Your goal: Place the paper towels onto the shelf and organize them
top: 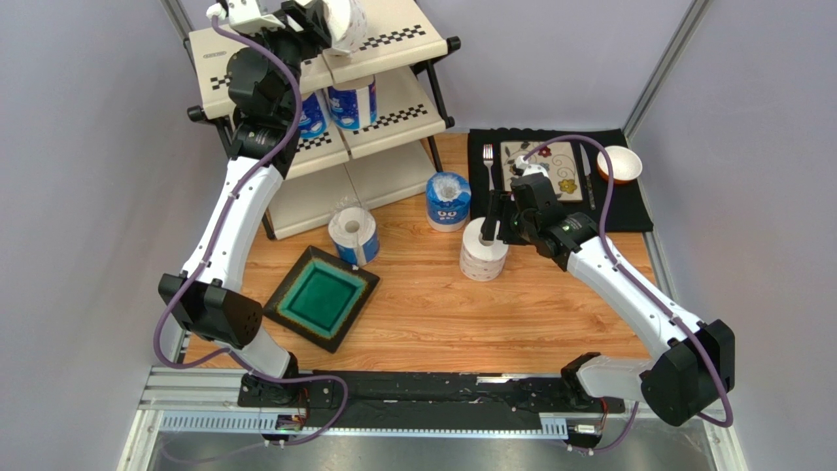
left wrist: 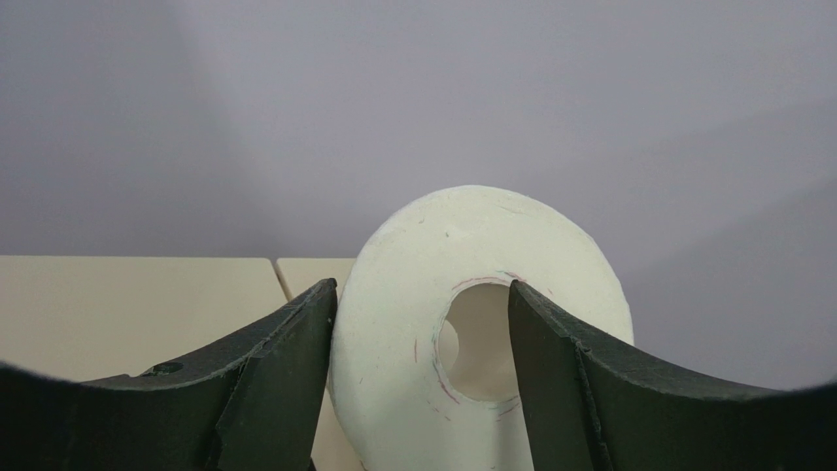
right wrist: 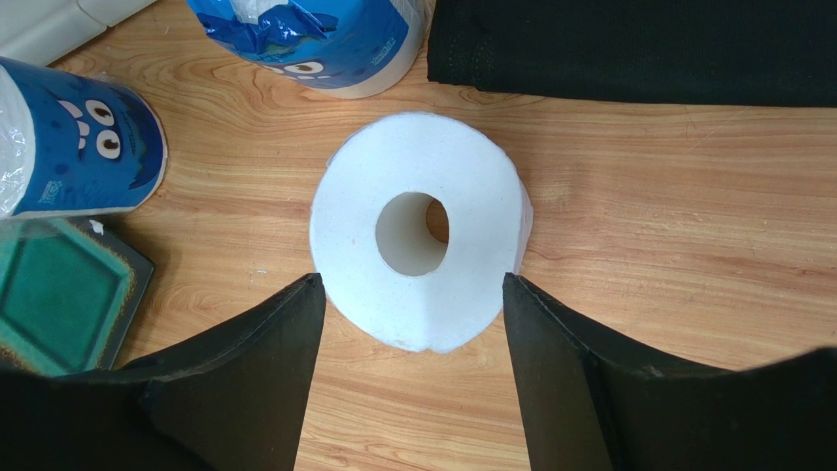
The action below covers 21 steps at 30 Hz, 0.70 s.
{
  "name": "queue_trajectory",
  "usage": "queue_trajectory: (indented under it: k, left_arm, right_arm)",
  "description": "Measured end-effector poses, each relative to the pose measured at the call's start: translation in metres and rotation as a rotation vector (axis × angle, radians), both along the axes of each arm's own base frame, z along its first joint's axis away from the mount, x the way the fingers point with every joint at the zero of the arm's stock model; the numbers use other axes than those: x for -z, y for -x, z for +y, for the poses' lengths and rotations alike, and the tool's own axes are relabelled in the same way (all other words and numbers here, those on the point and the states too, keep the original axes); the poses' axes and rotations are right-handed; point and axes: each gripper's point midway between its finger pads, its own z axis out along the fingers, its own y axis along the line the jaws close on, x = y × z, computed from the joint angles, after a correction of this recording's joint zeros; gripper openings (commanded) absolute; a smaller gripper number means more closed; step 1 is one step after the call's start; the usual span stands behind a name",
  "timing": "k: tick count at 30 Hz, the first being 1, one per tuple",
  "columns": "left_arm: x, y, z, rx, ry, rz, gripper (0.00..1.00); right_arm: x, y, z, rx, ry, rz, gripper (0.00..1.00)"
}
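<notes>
The shelf (top: 398,39) stands at the far left. My left gripper (top: 324,22) is at its top tier, shut on a white paper towel roll (top: 347,24). In the left wrist view one finger (left wrist: 555,363) sits in the roll's (left wrist: 413,294) core and the other on its outer wall, above the cream top panel (left wrist: 128,304). Two blue-wrapped rolls (top: 352,103) stand on the middle tier. On the table, two blue-wrapped rolls stand upright. My right gripper (top: 494,224) is open just above an upright white roll (right wrist: 422,231), not touching it.
A green square plate (top: 324,297) lies near the front left of the table. A black placemat (top: 629,211) at the right holds a fork, a patterned plate, a knife and a small bowl (top: 619,164). Grey walls enclose the table.
</notes>
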Motion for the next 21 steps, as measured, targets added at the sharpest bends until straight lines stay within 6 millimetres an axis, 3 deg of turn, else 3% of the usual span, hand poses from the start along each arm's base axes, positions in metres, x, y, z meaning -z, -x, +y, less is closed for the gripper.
queue_trajectory:
  k: [10,21]
  left_arm:
    - [-0.021,0.007,-0.002,0.025,0.034,-0.084,0.72]
    - [-0.018,-0.001,-0.004,0.036,0.043,-0.091,0.72]
  right_arm:
    - [0.0,0.0,0.0,0.0,0.001,0.001,0.7]
    - [0.0,0.0,-0.001,-0.003,0.005,-0.001,0.7]
